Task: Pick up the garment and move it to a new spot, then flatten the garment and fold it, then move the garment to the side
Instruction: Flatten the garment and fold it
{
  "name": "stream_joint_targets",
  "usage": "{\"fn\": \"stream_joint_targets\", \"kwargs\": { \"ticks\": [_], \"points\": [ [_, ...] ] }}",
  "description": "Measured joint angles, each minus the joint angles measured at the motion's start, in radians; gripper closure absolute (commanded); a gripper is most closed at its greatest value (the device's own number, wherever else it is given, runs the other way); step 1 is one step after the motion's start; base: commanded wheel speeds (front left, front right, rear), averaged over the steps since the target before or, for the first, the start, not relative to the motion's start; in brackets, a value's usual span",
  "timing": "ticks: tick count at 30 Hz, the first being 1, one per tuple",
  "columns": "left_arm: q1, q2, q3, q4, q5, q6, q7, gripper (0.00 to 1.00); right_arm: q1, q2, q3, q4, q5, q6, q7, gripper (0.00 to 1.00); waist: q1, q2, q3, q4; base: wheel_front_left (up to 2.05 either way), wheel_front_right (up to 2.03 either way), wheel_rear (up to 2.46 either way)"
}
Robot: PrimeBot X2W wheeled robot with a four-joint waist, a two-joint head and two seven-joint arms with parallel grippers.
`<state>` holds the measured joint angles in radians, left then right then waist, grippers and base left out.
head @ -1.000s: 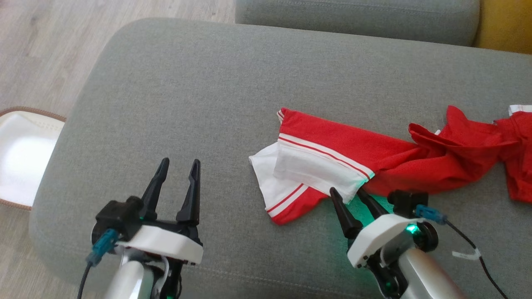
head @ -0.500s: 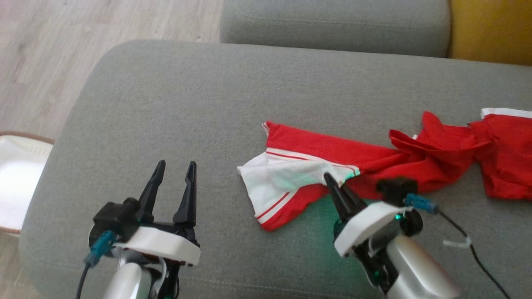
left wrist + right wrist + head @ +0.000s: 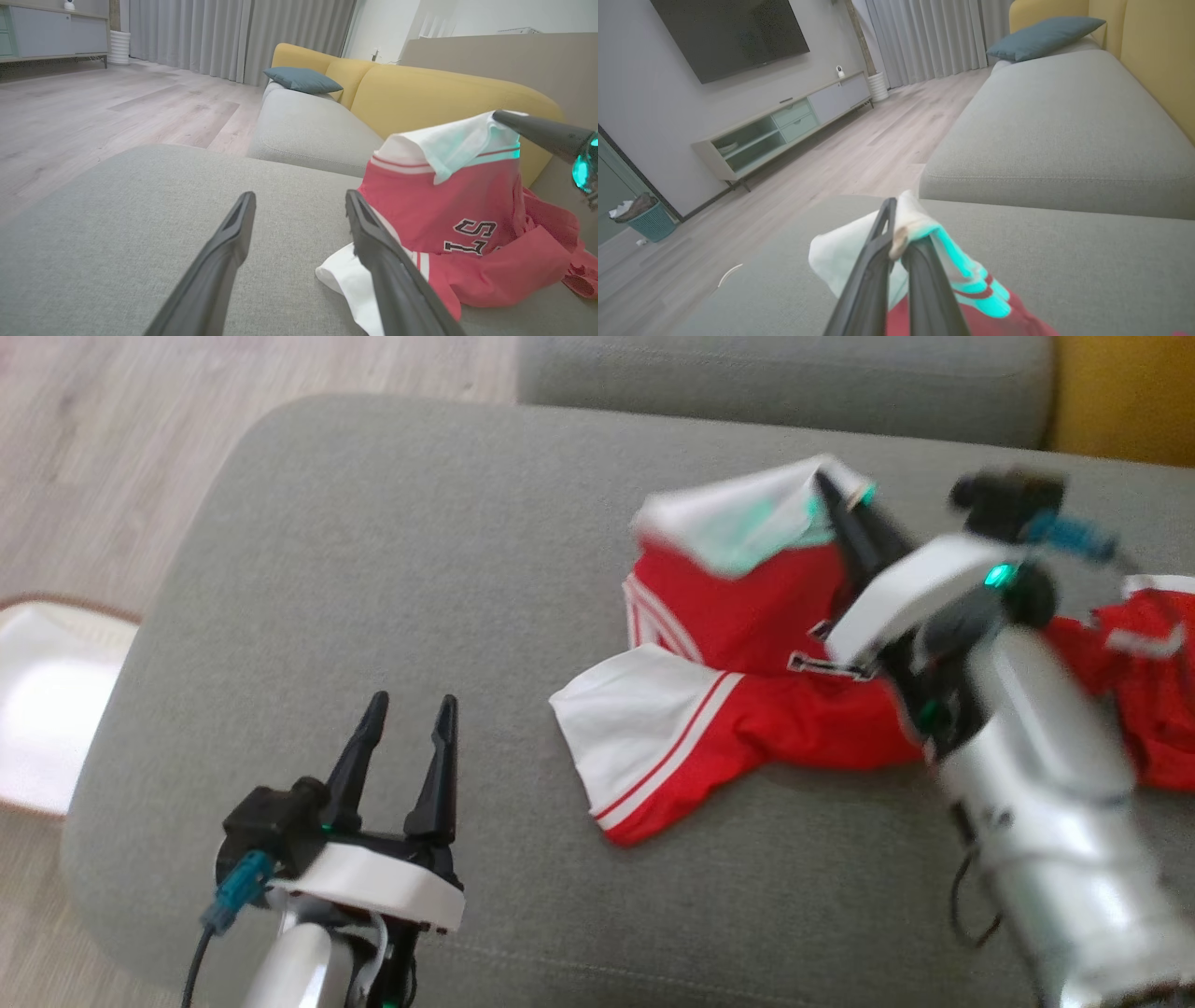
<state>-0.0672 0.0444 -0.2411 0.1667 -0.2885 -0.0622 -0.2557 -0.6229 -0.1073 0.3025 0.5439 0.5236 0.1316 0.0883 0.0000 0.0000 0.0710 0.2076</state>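
Note:
A red garment (image 3: 747, 616) with white sleeves and striped trim lies partly on the grey sofa seat (image 3: 392, 579). My right gripper (image 3: 834, 497) is shut on a white sleeve (image 3: 840, 254) and holds it lifted above the seat, so the red cloth (image 3: 439, 205) with black letters hangs from it. The other white sleeve (image 3: 635, 719) rests flat on the cushion. My left gripper (image 3: 406, 728) stands open over bare cushion to the left of the garment, and its fingers (image 3: 233, 242) hold nothing.
A second grey cushion (image 3: 784, 373) lies behind, with a yellow backrest (image 3: 1130, 392) at the right. A white rug (image 3: 47, 700) and wooden floor (image 3: 103, 457) are off the seat's left edge. A teal pillow (image 3: 301, 79) sits farther along the sofa.
My right gripper closed on the white sleeve and rose up and away with it, pulling part of the red cloth off the seat. The left gripper stayed in place. The camera shifted slightly.

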Motion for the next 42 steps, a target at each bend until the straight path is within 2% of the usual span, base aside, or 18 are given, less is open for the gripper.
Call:
{"fn": "stream_joint_targets", "kwargs": {
  "ticks": [6, 9, 10, 11, 16, 22, 26, 31, 37, 42],
  "points": [
    [-0.012, 0.000, -0.011, 0.000, -0.016, 0.002, 0.000, 0.00, -0.188, -0.038, -0.065, 0.174, -0.032, 0.000, 0.035, 1.00, 0.0000, 0.0000, 0.043, 0.053, 0.00, 0.00, 0.00],
    [-0.034, 0.000, -0.012, 0.000, -0.015, 0.002, 0.000, 0.00, -0.287, -0.069, -0.078, 0.275, -0.083, 0.000, 0.010, 0.98, 0.0000, 0.0000, 0.067, 0.077, 0.00, 0.00, 0.00],
    [-0.040, 0.000, -0.013, 0.001, -0.015, 0.002, 0.000, 0.00, -0.320, -0.077, -0.081, 0.310, -0.105, 0.000, -0.009, 0.17, 0.0000, 0.0000, 0.074, 0.084, 0.00, 0.00, 0.00],
    [-0.045, 0.000, -0.013, 0.000, -0.015, 0.002, 0.000, 0.00, -0.353, -0.083, -0.086, 0.347, -0.125, 0.000, -0.025, 0.00, 0.0000, 0.0000, 0.080, 0.089, 0.00, 0.00, 0.00],
    [-0.047, 0.000, -0.013, 0.001, -0.018, 0.010, 0.000, 0.00, -0.471, -0.093, -0.132, 0.533, -0.215, 0.000, -0.083, 0.00, 0.0000, 0.0000, 0.093, 0.099, 0.00, 0.00, 0.00],
    [-0.048, -0.001, -0.009, 0.001, -0.022, 0.011, 0.000, 0.00, -0.470, -0.082, -0.135, 0.635, -0.256, 0.000, -0.142, 0.00, 0.0000, 0.0000, 0.075, 0.070, 0.00, 0.00, 0.00],
    [-0.047, -0.001, 0.001, -0.002, -0.020, 0.011, 0.000, 0.00, -0.449, -0.062, -0.101, 0.643, -0.261, 0.000, -0.209, 0.00, 0.0000, 0.0000, 0.054, 0.032, 0.00, 0.00, 0.00],
    [-0.044, 0.000, 0.027, -0.015, -0.012, 0.009, 0.000, 0.00, -0.327, -0.060, -0.029, 0.583, -0.235, 0.000, -0.302, 0.00, 0.0000, 0.0000, 0.016, -0.043, 0.00, 0.00, 0.00],
    [-0.034, -0.001, 0.030, -0.028, -0.003, 0.010, 0.000, 0.00, -0.153, -0.067, 0.003, 0.414, -0.200, 0.000, -0.336, 0.00, 0.0000, 0.0000, -0.027, -0.119, 0.00, 0.00, 0.00],
    [-0.005, -0.001, 0.029, -0.030, -0.004, 0.010, 0.000, 0.00, 0.058, -0.073, -0.061, 0.212, -0.241, 0.000, -0.337, 0.00, 0.0000, 0.0000, -0.058, -0.169, 0.00, 0.00, 0.00]
  ]
}}
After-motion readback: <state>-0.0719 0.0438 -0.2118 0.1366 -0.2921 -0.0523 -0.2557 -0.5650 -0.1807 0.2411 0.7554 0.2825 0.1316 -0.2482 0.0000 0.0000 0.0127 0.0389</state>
